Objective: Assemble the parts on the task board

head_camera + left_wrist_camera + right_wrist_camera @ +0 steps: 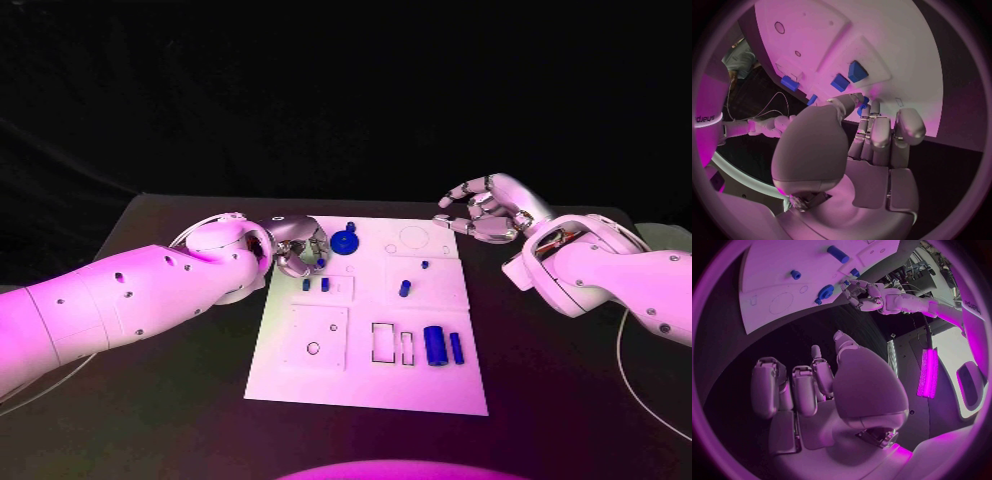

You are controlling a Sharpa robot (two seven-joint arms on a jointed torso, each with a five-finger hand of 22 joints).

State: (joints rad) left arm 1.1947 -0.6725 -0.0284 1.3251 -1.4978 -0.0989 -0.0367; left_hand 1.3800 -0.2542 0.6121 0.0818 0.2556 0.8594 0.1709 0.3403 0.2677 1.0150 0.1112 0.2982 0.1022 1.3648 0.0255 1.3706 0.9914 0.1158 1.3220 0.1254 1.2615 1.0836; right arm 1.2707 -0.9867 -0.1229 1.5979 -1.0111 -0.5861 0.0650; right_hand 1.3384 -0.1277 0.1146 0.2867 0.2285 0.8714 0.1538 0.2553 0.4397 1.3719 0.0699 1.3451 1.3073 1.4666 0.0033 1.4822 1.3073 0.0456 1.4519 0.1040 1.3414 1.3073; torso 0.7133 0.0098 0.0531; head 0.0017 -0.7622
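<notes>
The white task board (361,385) lies mid-table. My left hand (296,247) hovers over its far left corner, beside a round blue part (345,241). In the left wrist view, this hand (873,145) appears to pinch a small blue part (861,103) between thumb and a fingertip. Two blue pegs (315,284) stand just in front of it. My right hand (480,212) hangs off the board's far right corner, fingers loosely curved and holding nothing (811,400). The right wrist view also shows the left hand (862,292) next to the round part (824,291).
Two more small pegs (405,288) (424,265) stand mid-board. Two long blue cylinders (444,346) lie near the board's right front, beside rectangular slots (384,342). A square plate with round holes (313,348) takes up the left front. Black table surrounds the board.
</notes>
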